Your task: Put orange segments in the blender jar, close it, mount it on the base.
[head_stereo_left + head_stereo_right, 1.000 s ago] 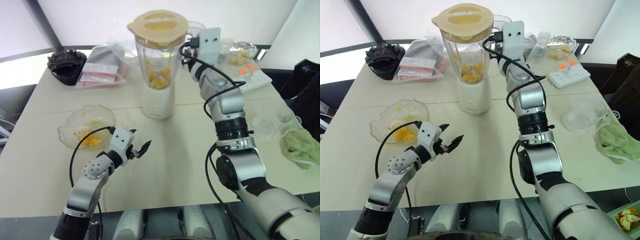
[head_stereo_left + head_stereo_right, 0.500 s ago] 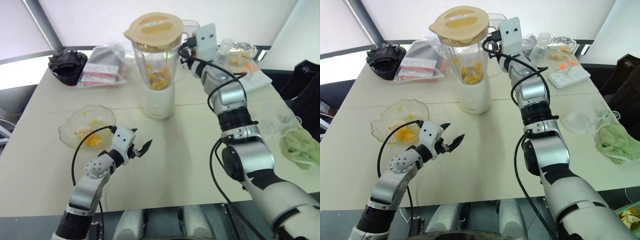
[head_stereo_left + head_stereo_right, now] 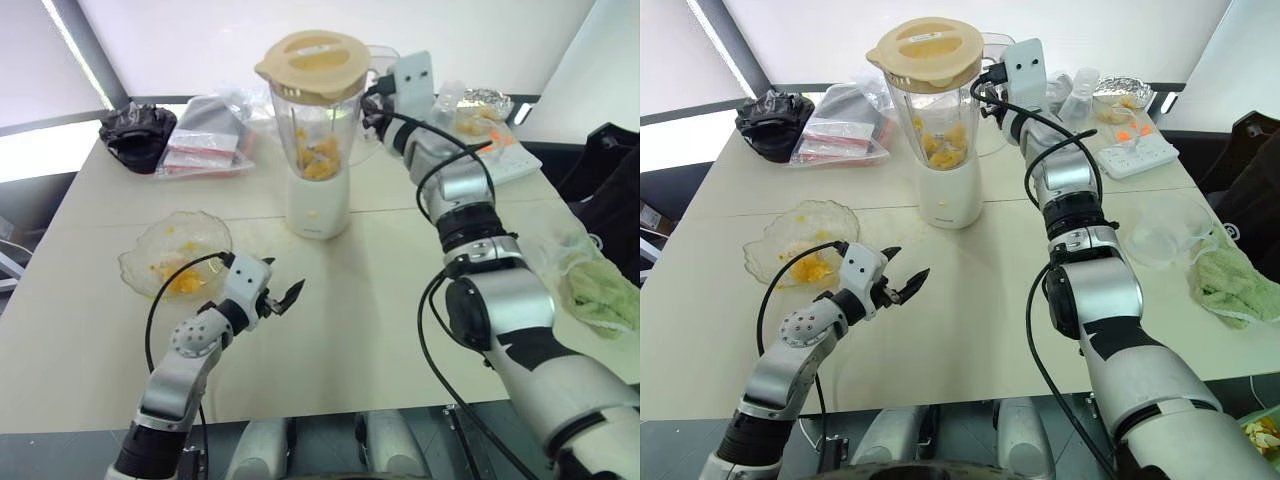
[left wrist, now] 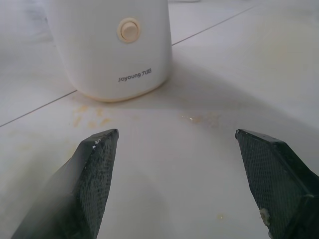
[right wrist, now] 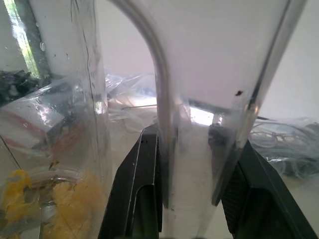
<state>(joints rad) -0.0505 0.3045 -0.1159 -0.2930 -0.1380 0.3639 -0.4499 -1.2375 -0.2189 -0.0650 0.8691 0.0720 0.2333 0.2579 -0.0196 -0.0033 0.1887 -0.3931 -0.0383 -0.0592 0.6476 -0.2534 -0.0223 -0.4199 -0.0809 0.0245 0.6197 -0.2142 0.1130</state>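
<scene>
Blender jar (image 3: pixel 935 110) stands upright on the base (image 3: pixel 948 195) at mid-counter, cream lid (image 3: pixel 930 45) on top, orange segments (image 3: pixel 945 145) heaped low inside. Jar's long axis is vertical; its side handle (image 5: pixel 192 124) faces my right arm. I read the right hand (image 5: pixel 192 164) as clamped on that handle: the right wrist view has a finger (image 5: pixel 137 189) on each side of the clear strap, pressed against it. Right arm is plainly the nearer one; the jar lies directly ahead of it, at hand height. Left hand (image 3: pixel 898 283) hovers low over the counter (image 3: pixel 970 320) with its fingers spread wide, holding nothing, pointed toward the base and well short of it. Judgement: jar looks seated, though I cannot see whether it has locked in the socket. Wavy glass bowl (image 3: pixel 800 245) with leftover fruit sits beside my left arm. Blade is hidden under the fruit.
</scene>
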